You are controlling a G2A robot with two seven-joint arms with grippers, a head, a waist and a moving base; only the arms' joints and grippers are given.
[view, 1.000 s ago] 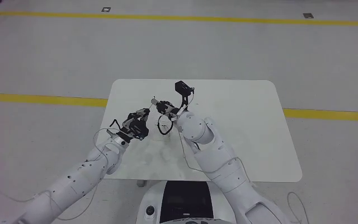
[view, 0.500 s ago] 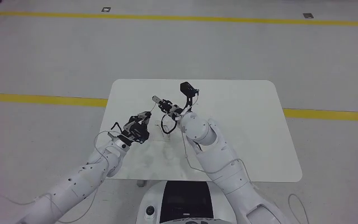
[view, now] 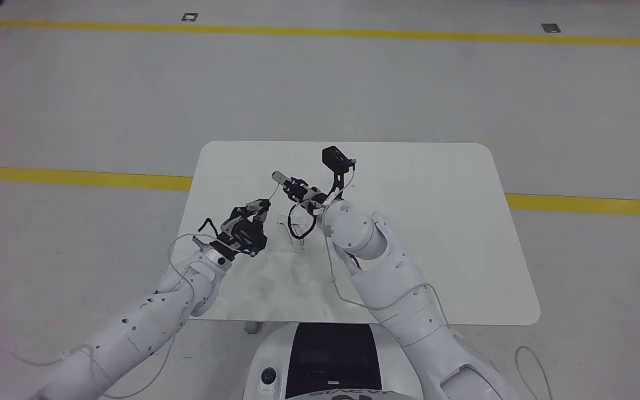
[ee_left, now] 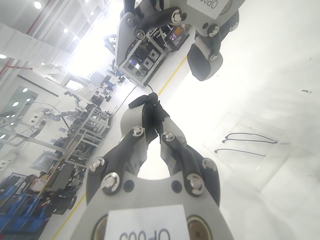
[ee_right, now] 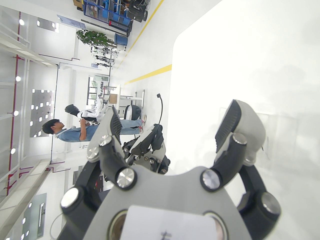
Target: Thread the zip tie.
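Two end effectors meet: the left end effector is clamped on the zip tie; the right end effector stands apart, empty. Next, I think, it must catch the free end.

I am holding the left gripper with its jaws pressed together at the tips. I am holding the right gripper near it and facing it, jaws spread wide apart. The left arm is stretching forward nearly straight, while the right arm is bending inward at the wrist.
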